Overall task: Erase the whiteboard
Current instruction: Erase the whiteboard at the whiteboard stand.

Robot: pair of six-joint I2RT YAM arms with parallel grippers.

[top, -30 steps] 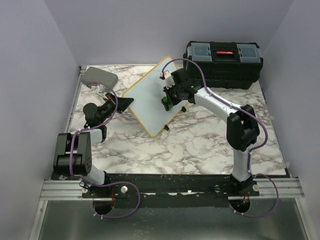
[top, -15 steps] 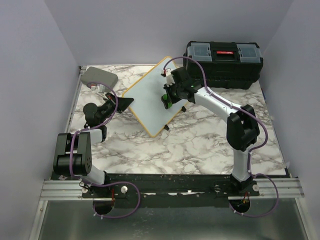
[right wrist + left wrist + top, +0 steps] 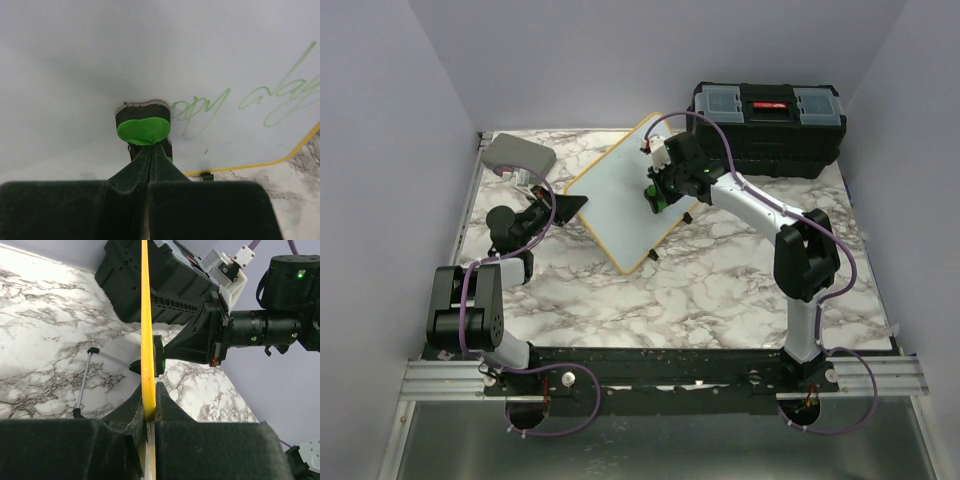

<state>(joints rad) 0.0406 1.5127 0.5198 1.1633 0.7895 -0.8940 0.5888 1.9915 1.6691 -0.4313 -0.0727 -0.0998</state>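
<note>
1. You have the whiteboard (image 3: 612,200) near the middle of the table (image 3: 720,290), tipped up on its edge, its corners pointing at 12, 3, 6 and 9 o'clock in the top view.
2. Your left hand (image 3: 149,412) is clamped shut on the yellow frame at the board's 9 o'clock corner and steadies it.
3. Your right hand (image 3: 150,150) is closed on a green eraser (image 3: 143,128), whose pad is pressed flat against the board's face.
4. Done, by my reading: in the right wrist view, the surface from 9 through 12 o'clock of the eraser looks blank.
5. Left to do: green handwriting (image 3: 250,97) runs from just beside the eraser out toward 3 o'clock, not yet wiped.
6. I judge the job part-way through. That line of writing is what you have to clear.
</note>
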